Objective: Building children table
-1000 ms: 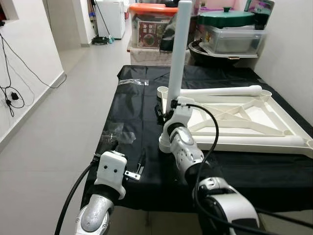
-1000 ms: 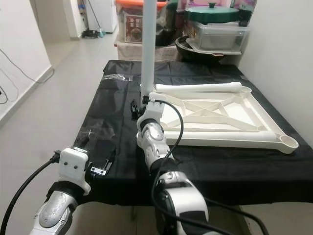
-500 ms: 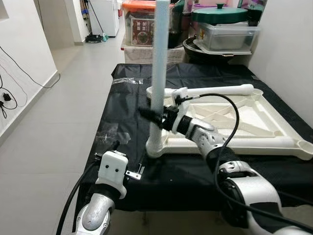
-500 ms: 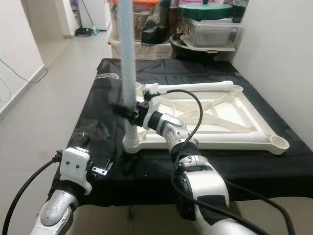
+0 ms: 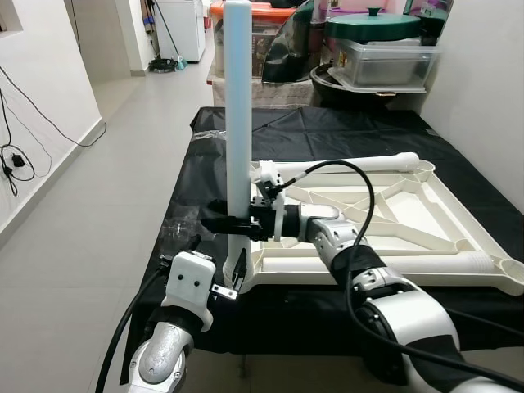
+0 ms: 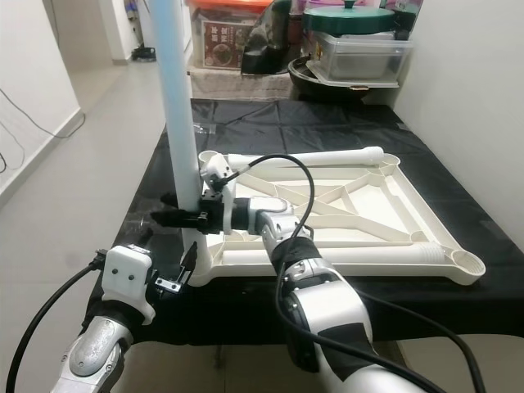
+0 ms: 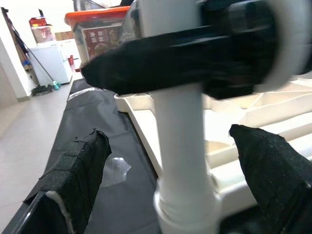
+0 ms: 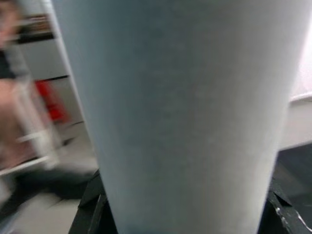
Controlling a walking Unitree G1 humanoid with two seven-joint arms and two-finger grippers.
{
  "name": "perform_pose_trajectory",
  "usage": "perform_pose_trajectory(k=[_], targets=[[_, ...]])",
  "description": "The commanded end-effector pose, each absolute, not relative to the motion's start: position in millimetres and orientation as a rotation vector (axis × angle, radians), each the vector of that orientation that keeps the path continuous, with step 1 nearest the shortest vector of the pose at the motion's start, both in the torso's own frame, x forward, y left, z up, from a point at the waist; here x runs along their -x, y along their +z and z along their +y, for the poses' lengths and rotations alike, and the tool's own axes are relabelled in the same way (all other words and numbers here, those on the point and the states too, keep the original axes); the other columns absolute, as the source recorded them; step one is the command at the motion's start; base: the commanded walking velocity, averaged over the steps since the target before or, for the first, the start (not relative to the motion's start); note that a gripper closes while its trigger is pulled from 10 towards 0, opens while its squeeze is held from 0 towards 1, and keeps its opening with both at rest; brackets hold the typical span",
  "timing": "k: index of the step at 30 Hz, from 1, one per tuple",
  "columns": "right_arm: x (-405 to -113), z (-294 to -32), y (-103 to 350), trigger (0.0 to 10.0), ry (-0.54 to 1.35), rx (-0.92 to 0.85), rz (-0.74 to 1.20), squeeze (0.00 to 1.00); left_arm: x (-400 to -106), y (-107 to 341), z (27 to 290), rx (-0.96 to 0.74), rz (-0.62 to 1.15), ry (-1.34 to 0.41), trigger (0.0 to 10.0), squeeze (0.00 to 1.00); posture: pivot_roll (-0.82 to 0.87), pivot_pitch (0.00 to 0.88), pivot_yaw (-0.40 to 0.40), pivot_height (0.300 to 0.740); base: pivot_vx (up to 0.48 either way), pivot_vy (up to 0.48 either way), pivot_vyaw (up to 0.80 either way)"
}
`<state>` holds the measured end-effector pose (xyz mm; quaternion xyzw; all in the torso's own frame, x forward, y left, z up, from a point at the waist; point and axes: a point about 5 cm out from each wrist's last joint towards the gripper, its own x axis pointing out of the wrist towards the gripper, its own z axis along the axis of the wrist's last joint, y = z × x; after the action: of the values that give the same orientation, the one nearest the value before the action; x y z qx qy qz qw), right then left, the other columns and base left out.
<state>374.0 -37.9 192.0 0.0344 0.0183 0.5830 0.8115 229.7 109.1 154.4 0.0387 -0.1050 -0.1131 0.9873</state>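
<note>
progress: we've got one leg (image 5: 237,123) standing upright in the near corner socket of the upside-down tabletop (image 5: 426,201) on the bench (image 5: 205,188), another leg (image 5: 352,164) lying beyond our pincer, so plenty left | right pincer (image 5: 219,223) clamped round the upright leg low down | left pincer (image 7: 170,161) gaping, empty, just short of that socket | writing: label on the orange-lidded box (image 5: 262,37), can't read it

Head stereo pair looks forward and down from above the near edge of the black-draped table (image 5: 385,123), both eyes sharing the upturned white tabletop (image 5: 442,205) and the upright table leg (image 5: 237,123). The left wrist camera sits low, facing that leg's base (image 7: 183,161) from very near between its own fingers (image 7: 73,170). The right wrist camera is pressed against the leg's shaft, blurred.
</note>
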Motion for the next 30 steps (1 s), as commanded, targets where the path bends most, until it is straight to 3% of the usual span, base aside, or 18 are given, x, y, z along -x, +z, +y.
perform_pose_trajectory(k=[1, 2, 4, 5, 6, 8, 12, 20, 21, 22, 23, 26, 27, 28, 29, 30], targets=[[-386, -45, 195, 0.0, 0.986, -0.138, 0.010, 0.00, -227, 152, 108, -0.070, -0.200, -0.234, 10.0, 0.00, 0.03, 0.000, -0.046, 0.740, 0.000, 0.000, 0.00], [-386, -45, 195, 0.0, 0.986, -0.138, 0.010, 0.00, -227, 152, 108, -0.070, -0.200, -0.234, 10.0, 0.00, 0.03, 0.000, -0.046, 0.740, 0.000, 0.000, 0.00], [-400, -59, 199, 0.0, 0.665, -0.138, 0.004, 0.00, -227, 151, 108, -0.070, -0.196, -0.233, 10.0, 0.00, 0.03, 0.000, -0.046, 0.740, 0.000, 0.000, 0.00], [-407, -76, 197, 0.0, 0.419, -0.145, 0.013, 0.00, -227, 150, 108, -0.070, -0.194, -0.234, 10.0, 0.00, 0.03, 0.000, -0.038, 0.740, 0.000, 0.000, 0.00], [-407, -76, 197, 0.0, 0.419, -0.145, 0.013, 0.00, -227, 150, 108, -0.070, -0.194, -0.234, 10.0, 0.00, 0.03, 0.000, -0.038, 0.740, 0.000, 0.000, 0.00], [-409, -106, 187, 0.0, 0.065, -0.164, 0.031, 0.00, -226, 149, 107, -0.068, -0.190, -0.238, 10.0, 0.00, 0.02, 0.000, -0.038, 0.740, 0.000, 0.000, 0.00], [-401, -117, 171, 0.0, -0.152, -0.211, 0.062, 0.00, -225, 149, 107, -0.068, -0.188, -0.240, 10.0, 0.00, 0.02, 0.000, -0.037, 0.740, 0.000, 0.000, 0.00], [-392, -101, 163, 0.0, -0.205, -0.249, 0.072, 0.00, -225, 148, 108, -0.069, -0.187, -0.235, 10.0, 0.00, 0.02, 0.000, -0.039, 0.740, 0.000, 0.000, 0.00], [-391, -85, 164, 10.0, -0.097, -0.250, 0.051, 0.00, -224, 148, 107, -0.068, -0.186, -0.238, 10.0, 0.00, 0.02, 0.000, -0.041, 0.740, 0.000, 0.000, 0.00], [-391, -85, 164, 10.0, -0.097, -0.250, 0.051, 0.00, -224, 148, 107, -0.068, -0.186, -0.238, 10.0, 0.00, 0.02, 0.000, -0.041, 0.740, 0.000, 0.000, 0.00], [-391, -80, 166, 10.0, -0.063, -0.248, 0.038, 1.00, -224, 148, 106, -0.068, -0.186, -0.239, 10.0, 0.00, 0.02, 0.000, -0.041, 0.740, 0.000, 0.000, 0.00], [-392, -75, 174, 10.0, -0.023, -0.251, -0.009, 1.00, -224, 149, 105, -0.066, -0.189, -0.239, 10.0, 0.00, 0.01, 0.000, -0.051, 0.740, 0.000, 0.000, 0.00], [-394, -73, 182, 10.0, 0.026, -0.237, -0.047, 0.36, -225, 149, 105, -0.064, -0.191, -0.235, 10.0, 0.00, -0.01, 0.000, -0.046, 0.740, 0.000, 0.000, 0.00], [-394, -73, 182, 10.0, 0.026, -0.237, -0.047, 0.36, -225, 149, 105, -0.064, -0.191, -0.235, 10.0, 0.00, -0.01, 0.000, -0.046, 0.740, 0.000, 0.000, 0.00], [-394, -69, 184, 10.0, 0.081, -0.270, -0.047, 0.00, -225, 149, 106, -0.065, -0.191, -0.231, 10.0, 0.00, -0.01, 0.000, -0.044, 0.740, 0.000, 0.000, 0.00], [-395, -67, 186, 10.0, 0.120, -0.296, -0.044, 0.00, -226, 149, 107, -0.067, -0.191, -0.228, 10.0, 0.00, -0.01, 0.000, -0.041, 0.740, 0.000, 0.000, 0.00]])
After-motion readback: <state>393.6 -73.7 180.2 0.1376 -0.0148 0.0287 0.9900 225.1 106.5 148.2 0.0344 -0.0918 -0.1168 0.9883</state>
